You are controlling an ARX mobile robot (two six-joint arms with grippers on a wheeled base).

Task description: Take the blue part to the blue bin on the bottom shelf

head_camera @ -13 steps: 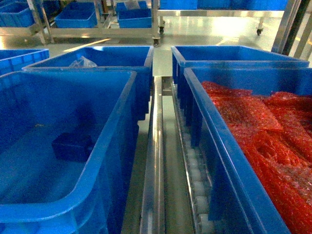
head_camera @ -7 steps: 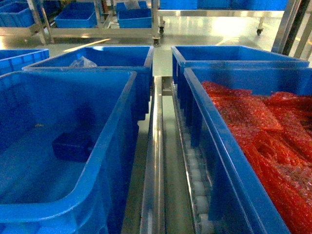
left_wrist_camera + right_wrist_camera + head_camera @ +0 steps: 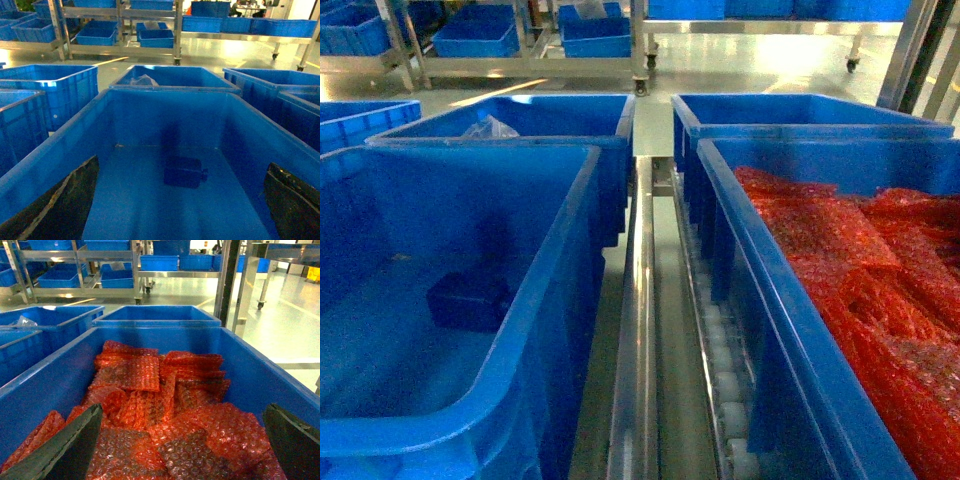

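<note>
The blue part [image 3: 470, 300], a small dark navy block, lies flat on the floor of the blue bin [image 3: 560, 280] at the left. The bin stands on the bottom shelf, beside its steel divider rail [image 3: 643, 330] and white rollers [image 3: 722, 372]. In the left wrist view my left gripper [image 3: 183, 165] hovers over the bin's near end, open and holding nothing. The blue part [image 3: 184, 172] rests further in, below and between its fingers [image 3: 65, 205], inside the blue bin [image 3: 165, 115]. My right gripper [image 3: 184, 407] is open above red bubble-wrap packets [image 3: 150, 405]. Neither gripper shows in the head view.
A like crate [image 3: 750, 290] full of red bubble-wrap packets [image 3: 860, 260] stands right of the rail. Two more blue crates [image 3: 550, 120] [image 3: 800, 110] sit behind; the left one holds clear plastic. Steel racks with blue crates [image 3: 480, 35] stand across the floor.
</note>
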